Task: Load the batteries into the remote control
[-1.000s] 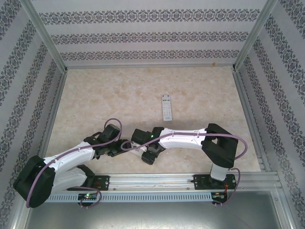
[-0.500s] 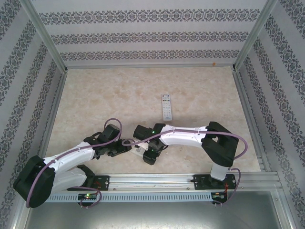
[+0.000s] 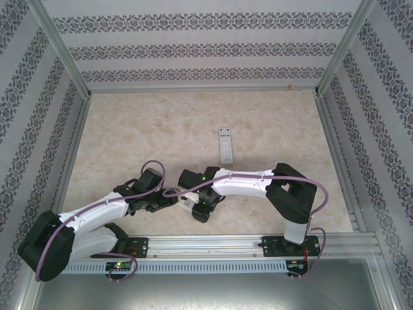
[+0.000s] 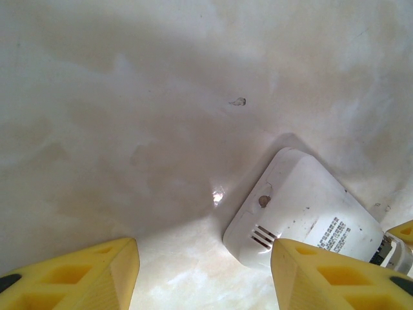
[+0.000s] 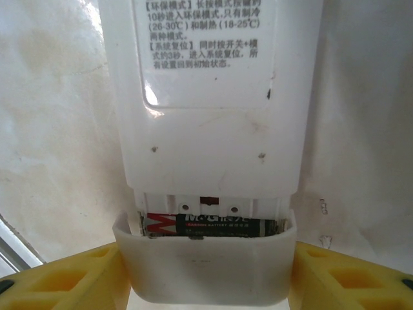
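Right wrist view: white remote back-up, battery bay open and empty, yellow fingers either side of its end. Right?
Not empty. The right wrist view shows a black-and-red battery lying in the open bay of the remote. Rest stands: back up, yellow fingers either side of its end.
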Controlling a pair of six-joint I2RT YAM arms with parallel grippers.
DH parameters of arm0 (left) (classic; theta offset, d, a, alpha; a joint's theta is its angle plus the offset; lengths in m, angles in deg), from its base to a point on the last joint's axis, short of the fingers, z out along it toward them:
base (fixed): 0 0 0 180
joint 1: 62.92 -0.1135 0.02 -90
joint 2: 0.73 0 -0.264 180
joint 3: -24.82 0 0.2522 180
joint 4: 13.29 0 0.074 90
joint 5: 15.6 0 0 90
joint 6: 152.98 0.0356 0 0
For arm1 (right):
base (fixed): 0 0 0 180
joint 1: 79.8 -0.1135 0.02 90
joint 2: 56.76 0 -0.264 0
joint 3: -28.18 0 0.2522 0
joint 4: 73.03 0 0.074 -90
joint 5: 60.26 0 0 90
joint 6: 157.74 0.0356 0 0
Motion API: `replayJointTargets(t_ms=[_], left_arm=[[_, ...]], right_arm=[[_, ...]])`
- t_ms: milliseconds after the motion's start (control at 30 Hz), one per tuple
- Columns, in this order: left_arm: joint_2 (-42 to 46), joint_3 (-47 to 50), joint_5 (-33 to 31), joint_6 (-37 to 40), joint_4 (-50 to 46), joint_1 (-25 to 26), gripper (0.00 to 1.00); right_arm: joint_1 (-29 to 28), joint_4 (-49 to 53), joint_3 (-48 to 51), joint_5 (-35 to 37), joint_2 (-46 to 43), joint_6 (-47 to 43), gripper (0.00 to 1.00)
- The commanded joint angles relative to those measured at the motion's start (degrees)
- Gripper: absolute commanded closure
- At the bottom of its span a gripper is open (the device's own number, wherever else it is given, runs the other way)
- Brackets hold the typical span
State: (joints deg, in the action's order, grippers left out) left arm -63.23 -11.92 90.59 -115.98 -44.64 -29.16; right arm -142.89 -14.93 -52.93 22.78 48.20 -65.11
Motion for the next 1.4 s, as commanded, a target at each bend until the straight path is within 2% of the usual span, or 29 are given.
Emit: replayJointTargets(t_ms=[0,333,700,1033,1133,1267,1367], left_arm=[[-0.8,1.4,1.0,-0.6,3.0,0.7,0.43],[-0.5,1.5,1.0,-0.7,2.8,0.7,0.43],[-1.0,1.4,1.0,-0.6,3.1,0.7,0.43],[0.3,0.7,0.1,0.4,1.9,0.7,0.43],[2.6,-0.4,-1.5,1.8,0.3,0.7,0.44],[5.4,-1.4,-4.0,3.6,-1.5,0.6,0.45],[6.2,-1.8,-4.6,4.3,-1.5,0.6,0.45]], right_arm=[[0.3,0.4,-0.6,-0.6,1.3,0.4,0.38],[0.3,-0.3,-0.9,-0.4,2.4,1.1,0.38],[0.4,0.0,-1.9,0.9,-1.3,2.0,0.25],[1.0,-0.6,-0.4,0.9,-5.4,4.8,0.22],[2.1,-3.1,2.9,0.7,-9.7,10.7,0.22],[3.2,-8.7,10.1,1.8,-17.8,24.0,0.21],[3.4,-14.3,15.7,0.2,-22.2,36.0,0.24]])
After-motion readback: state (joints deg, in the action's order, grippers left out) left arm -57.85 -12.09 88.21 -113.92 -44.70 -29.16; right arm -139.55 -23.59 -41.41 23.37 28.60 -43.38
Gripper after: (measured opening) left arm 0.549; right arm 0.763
